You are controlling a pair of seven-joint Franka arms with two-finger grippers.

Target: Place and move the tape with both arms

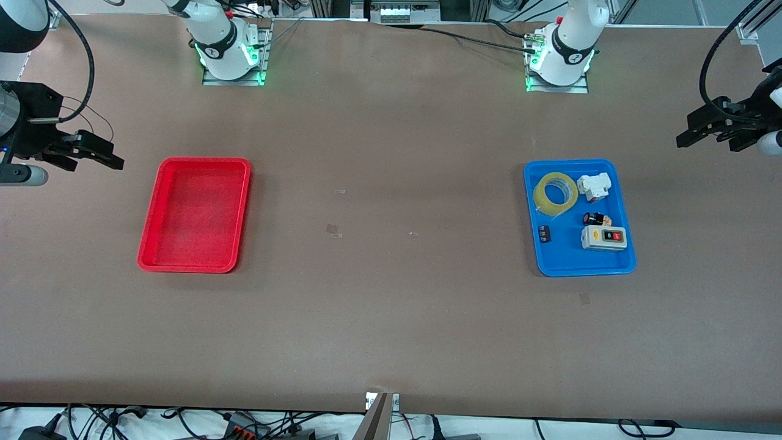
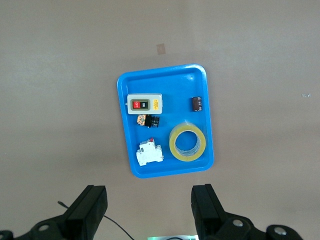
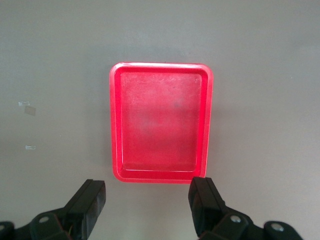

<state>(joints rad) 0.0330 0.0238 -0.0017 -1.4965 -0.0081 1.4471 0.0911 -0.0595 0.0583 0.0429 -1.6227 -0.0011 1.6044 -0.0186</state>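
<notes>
Left claw (image 2: 150, 212): I hold it wide open, empty, high over the desk's end.
Right claw (image 3: 147, 207): same, waiting.
Risk: tape (image 1: 555, 193) leans on the blue tray (image 1: 629, 260) wall; my pinch may skid.

I read the table (image 1: 391, 305) as matt brown, paper-like, smooth. Red tray (image 1: 194, 214): glossy moulded plastic, faintly scuffed floor in the right wrist view. Blue tray (image 1: 623, 256): smooth shiny plastic. Tape (image 1: 555, 194): translucent amber film, glossy. Switch box (image 1: 603, 238): matt grey plastic. Breaker (image 1: 594, 186): white plastic. Gripper fingers (image 2: 90, 210) look like matt black plastic.
</notes>
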